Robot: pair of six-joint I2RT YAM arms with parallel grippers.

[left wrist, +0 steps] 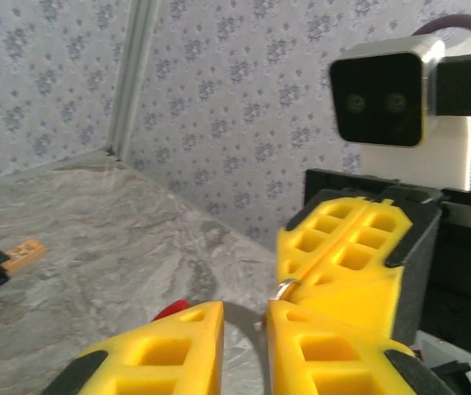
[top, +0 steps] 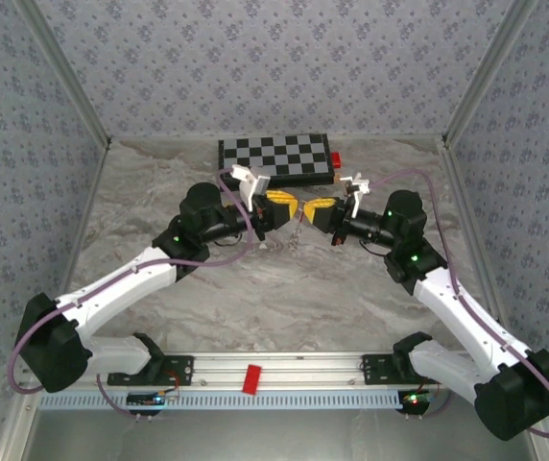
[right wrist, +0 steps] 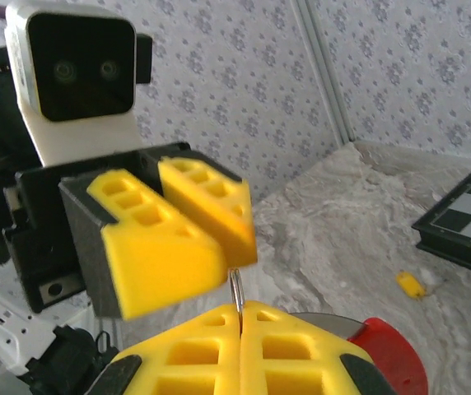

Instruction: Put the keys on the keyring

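1. Keyring (right wrist: pixel 237 290) is clamped edge-on between the closed fingers of the right gripper (right wrist: pixel 240 319) and held up above the table (top: pixel 284 298). A thin grey sliver stands out of the jaws, and a red section (right wrist: pixel 394 355) is seen just below and to the right. This hold is judged to present the loop in free air, where a key can be threaded on.
2. The left gripper (left wrist: pixel 245 321) is set nose to nose with the right one. Its fingers are a little apart and nothing is seen between them. It may be placed there to steady the ring, to prise it or to take it over; which of these cannot be told.
3. The key (right wrist: pixel 411 285), a tiny yellow-orange piece, is seen lying flat on the table near the chessboard (top: pixel 276 158), well apart from both grippers. It is not on the ring.
4. The ring is judged secured and the key not yet fetched. Should the left gripper take the ring, the fetching is expected to fall to the right.
5. Two risks are foreseen: the thin ring may be twisted in the grip, and so small a key may be hard to pinch off a flat surface.
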